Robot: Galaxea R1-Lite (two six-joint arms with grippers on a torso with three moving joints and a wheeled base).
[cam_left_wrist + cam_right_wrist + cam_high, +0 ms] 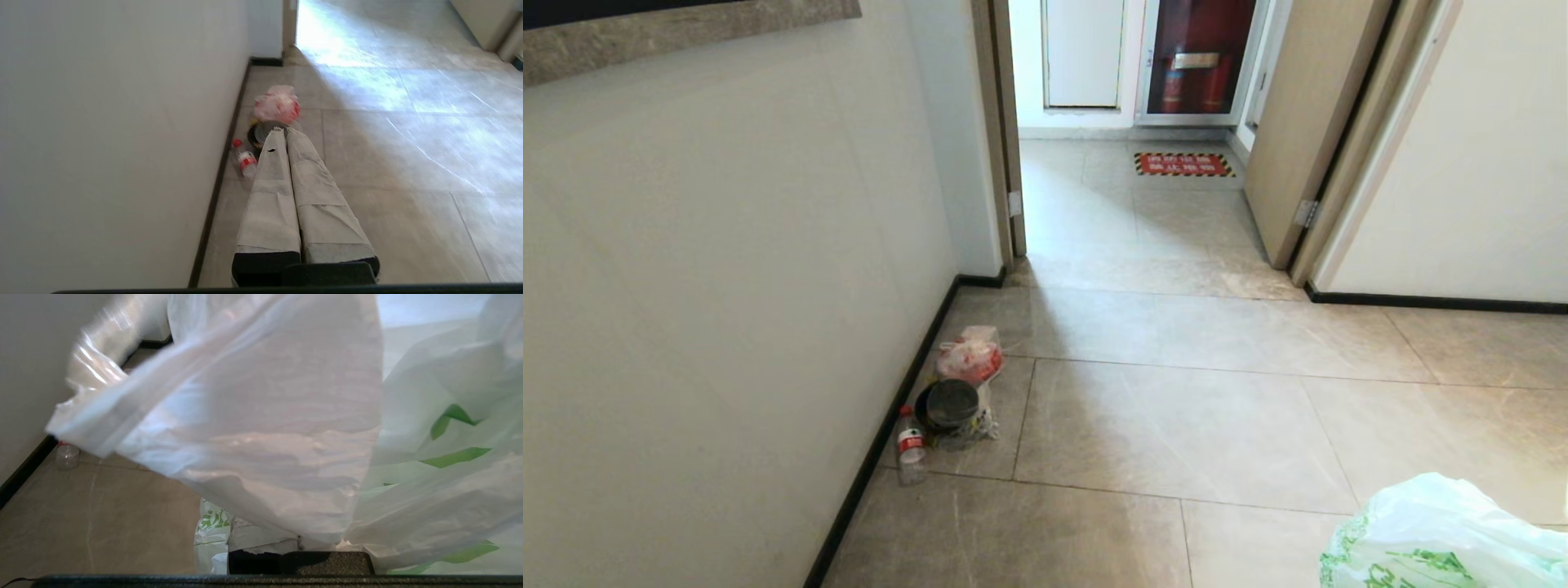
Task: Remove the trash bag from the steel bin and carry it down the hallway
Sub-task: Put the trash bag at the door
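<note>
The trash bag (1437, 539), thin white plastic with a green print, shows at the lower right corner of the head view, hanging above the hallway floor (1176, 425). In the right wrist view the trash bag (265, 416) drapes over my right gripper (299, 539), which is shut on it; only the taped finger bases (261, 543) show. My left gripper (282, 131) is shut with nothing in it, pointing along the wall. The steel bin is out of view.
By the left wall lie a translucent bag with red contents (970, 355), a round dark container (952, 404) and a plastic bottle (910, 447). An open doorway (1127, 204) leads ahead, with a red floor sign (1183, 164) and a door (1298, 131) at the right.
</note>
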